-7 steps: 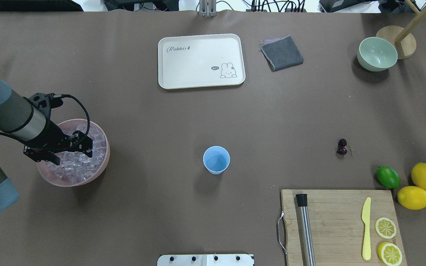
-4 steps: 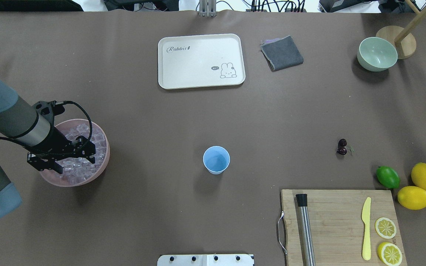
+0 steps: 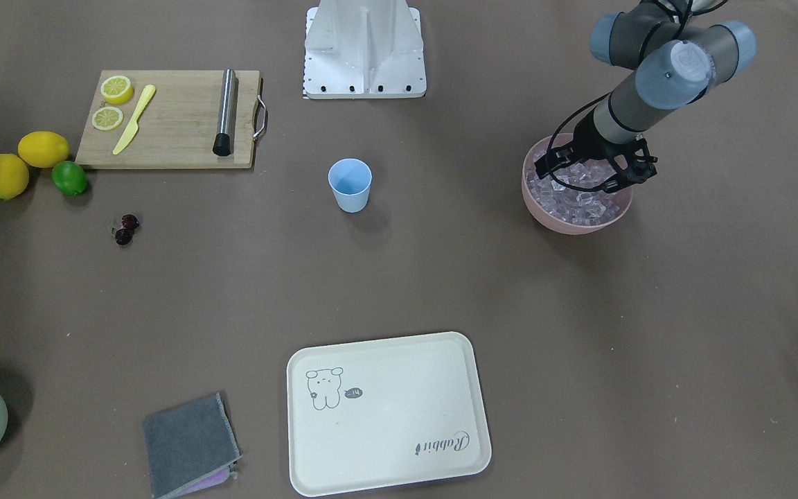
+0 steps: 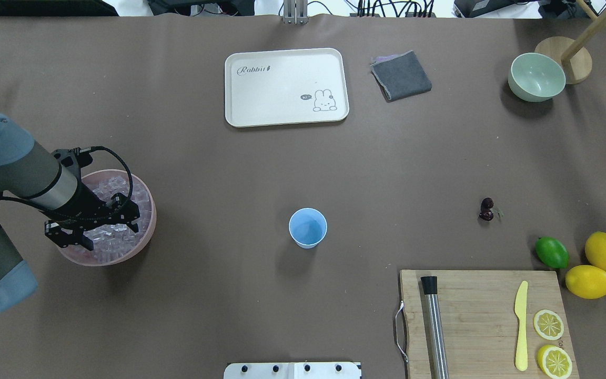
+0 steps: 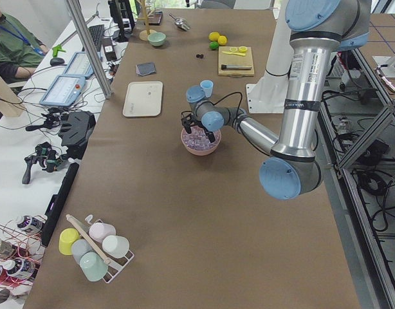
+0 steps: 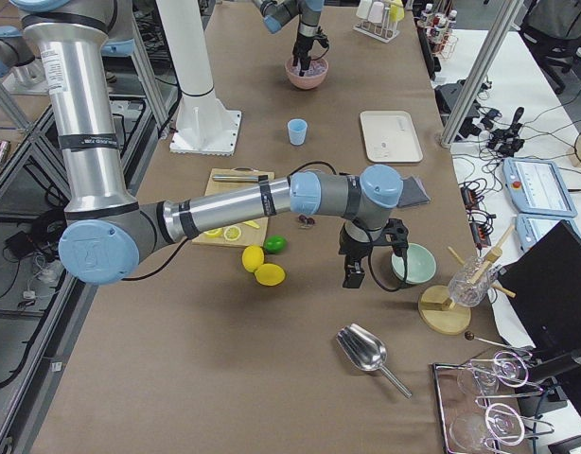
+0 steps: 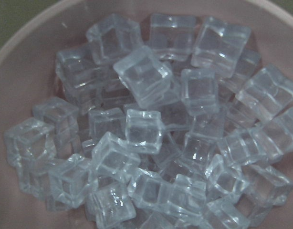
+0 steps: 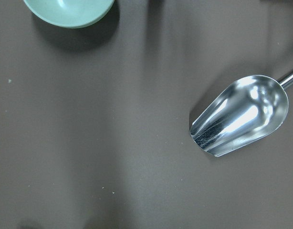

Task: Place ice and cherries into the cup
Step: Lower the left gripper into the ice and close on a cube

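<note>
Ice (image 7: 143,131) sits piled in pink bowl (image 4: 104,259) at the left end of the table (image 4: 203,158), many clear cubes heaped together, filling the left wrist view. Left gripper (image 4: 110,236) hangs right over that pile, fingers spread apart, nothing between them; whether the tips touch cubes is unclear. Cup (image 4: 307,227) stands upright mid-table, well apart from the bowl, mouth up. Beyond it, toward the far edge, a cream tray (image 4: 286,87) with rabbit print lies flat, with a folded grey cloth (image 4: 401,75) near its right side. Cherries (image 4: 486,209) lie on bare table well right of the cup, the two touching each other. Wooden cutting board (image 4: 482,316) is at the near right, carrying a metal cylinder (image 4: 434,326), a yellow knife (image 4: 521,325) and two lemon slices (image 4: 548,325). Lime (image 4: 551,252) sits just off the board's far right corner, beside two lemons (image 4: 605,252). Pale green bowl (image 4: 536,77) is at the far right. Right gripper (image 6: 352,274) hangs over the table between that bowl and a metal scoop (image 8: 242,114); its fingers are apart.
</note>
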